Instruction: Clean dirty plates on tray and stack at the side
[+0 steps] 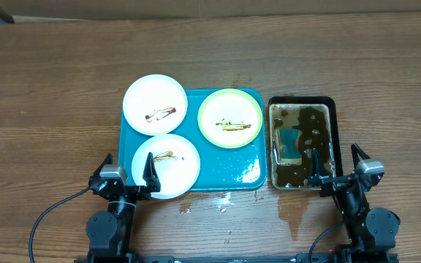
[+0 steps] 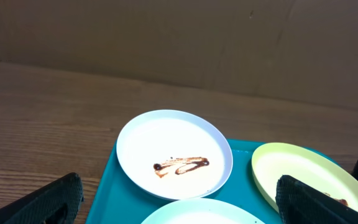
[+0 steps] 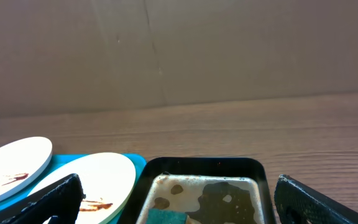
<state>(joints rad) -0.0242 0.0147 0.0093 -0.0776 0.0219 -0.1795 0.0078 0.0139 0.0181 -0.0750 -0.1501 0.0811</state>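
desk: brown wood-grain planks. All three views show the plain cardboard panel standing along its far edge.
left jaws: spread wide, holding nothing, at the near edge left of centre. The overhead view puts one black finger over the left part of the near white plate.
far white plate: round and glossy, with a brown sauce squiggle. It sits on the tray's far left corner, overhanging the rim. The left wrist view shows its shallow raised lip; overhead it looks flat.
near white plate: streaked brown, on the tray's near left part and jutting past the near rim. It touches or nearly touches the far white plate. The left wrist view catches only a sliver of it.
tray: teal plastic rectangle with rounded corners, mid-desk toward the near edge. Its bare near right corner has a wet sheen.
yellow-green plate: pale, green-rimmed, streaked brown, on the tray's far right part.
pan: smaller and black-rimmed, holding brown water, just right of the tray. The right wrist view shows its upright wall.
sponge: teal block lying in the pan's left half.
spill: dark wet patch and droplets on the wood by the near edge, seen overhead only.
right jaws: wide apart and empty, at the near edge over the pan's near right corner.
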